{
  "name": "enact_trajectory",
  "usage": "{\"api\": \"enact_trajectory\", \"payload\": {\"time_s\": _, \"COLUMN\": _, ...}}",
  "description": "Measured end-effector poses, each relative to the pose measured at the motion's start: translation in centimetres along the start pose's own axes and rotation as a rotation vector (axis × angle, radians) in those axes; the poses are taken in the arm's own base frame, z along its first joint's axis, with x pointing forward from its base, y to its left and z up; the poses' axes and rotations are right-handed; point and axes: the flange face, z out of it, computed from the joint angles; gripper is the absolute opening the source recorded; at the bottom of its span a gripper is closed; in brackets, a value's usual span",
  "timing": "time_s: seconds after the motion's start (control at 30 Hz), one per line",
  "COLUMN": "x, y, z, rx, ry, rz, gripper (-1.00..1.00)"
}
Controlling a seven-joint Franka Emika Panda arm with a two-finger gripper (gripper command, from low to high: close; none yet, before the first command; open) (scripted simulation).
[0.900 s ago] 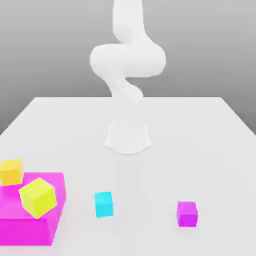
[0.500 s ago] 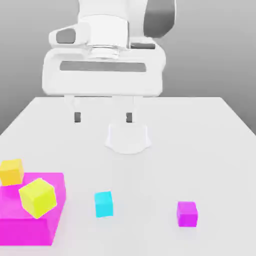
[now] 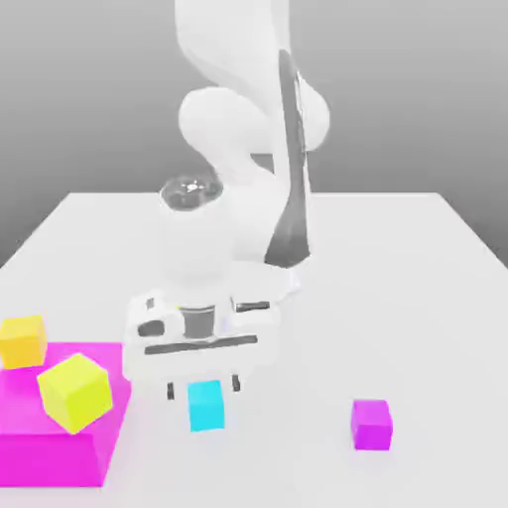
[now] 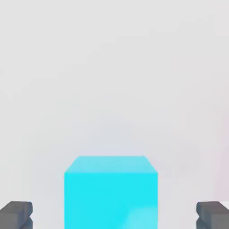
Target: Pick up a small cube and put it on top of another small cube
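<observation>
Five coloured blocks lie on the white bench (image 3: 397,258). The small cyan cube (image 3: 206,405) sits near the front edge, about in the middle, flat on the bench surface. The pincer (image 3: 203,390) hangs just behind and above it, pointing down, with its two dark fingertips (image 3: 171,392) on either side of the cube's top — they stand wide apart and hold nothing. In the hand view the cyan cube (image 4: 111,192) appears between the two grey fingertips (image 4: 17,214), with a clear gap on each side, so nothing touches it. The small magenta-purple cube (image 3: 371,424) rests well apart toward the exterior view's right. At the exterior view's left is a large flat magenta block (image 3: 60,437); a yellow-green cube (image 3: 74,392) stands tilted on top of it, and a small orange-yellow cube (image 3: 22,340) is at its back corner — whether on it or just behind it I cannot tell.
</observation>
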Motion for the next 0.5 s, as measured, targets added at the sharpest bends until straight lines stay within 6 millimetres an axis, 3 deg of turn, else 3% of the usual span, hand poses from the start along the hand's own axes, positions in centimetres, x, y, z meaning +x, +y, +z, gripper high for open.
{"api": "enact_trajectory", "payload": {"time_s": 0.23, "x": 0.0, "y": 0.0, "z": 0.2, "rx": 0.000, "ry": -0.001, "rz": 0.000, "gripper": -1.00}}
{"api": "enact_trajectory", "payload": {"time_s": 0.5, "x": 0.7, "y": -0.5, "z": -6.4, "rx": 0.015, "ry": 0.014, "rz": 0.006, "gripper": -1.00}}
